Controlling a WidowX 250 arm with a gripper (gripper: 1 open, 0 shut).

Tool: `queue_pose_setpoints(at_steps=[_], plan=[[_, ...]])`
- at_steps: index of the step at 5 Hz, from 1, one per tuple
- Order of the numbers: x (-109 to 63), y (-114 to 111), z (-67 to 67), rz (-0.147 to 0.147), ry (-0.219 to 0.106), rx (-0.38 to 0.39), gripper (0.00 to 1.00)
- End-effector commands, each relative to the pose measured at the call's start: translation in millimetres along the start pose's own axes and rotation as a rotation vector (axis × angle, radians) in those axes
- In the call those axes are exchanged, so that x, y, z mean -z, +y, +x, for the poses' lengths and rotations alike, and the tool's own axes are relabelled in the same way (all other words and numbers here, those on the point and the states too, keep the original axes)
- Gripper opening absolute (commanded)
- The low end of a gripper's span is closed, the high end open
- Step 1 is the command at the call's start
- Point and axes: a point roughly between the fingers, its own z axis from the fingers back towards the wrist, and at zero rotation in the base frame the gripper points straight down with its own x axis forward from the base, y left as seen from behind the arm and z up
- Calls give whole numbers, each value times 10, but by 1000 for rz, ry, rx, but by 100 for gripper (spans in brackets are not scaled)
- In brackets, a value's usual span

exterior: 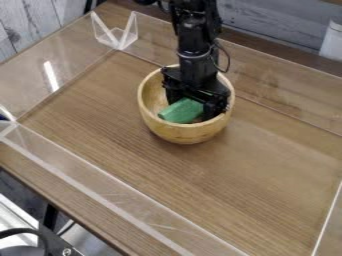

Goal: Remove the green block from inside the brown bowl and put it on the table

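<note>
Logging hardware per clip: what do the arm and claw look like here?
One slim arm, black all over with a jointed, segmented build and no markings I can make out. Its claw is also black, a blocky body ending in two straight dark fingers. A thin black cable loops down the right side of the arm near the wrist.

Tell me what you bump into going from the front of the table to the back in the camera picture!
Front clear wall → bare wooden table → brown bowl with the green block and the open hand inside → back clear wall.

Grey plank wall [267,20] behind; clear acrylic walls [160,215]; light grey floor below.
</note>
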Motion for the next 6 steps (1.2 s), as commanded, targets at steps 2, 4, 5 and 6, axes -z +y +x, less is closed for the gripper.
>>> queue_pose_setpoints(at_steps=[2,4,5,6], plan=[[-260,-31,53,-16,-49,4,100],[-370,-4,78,-30,-67,-8,100],[-388,16,95,-32,-71,-13,100],[-375,36,119,-31,-72,-17,100]])
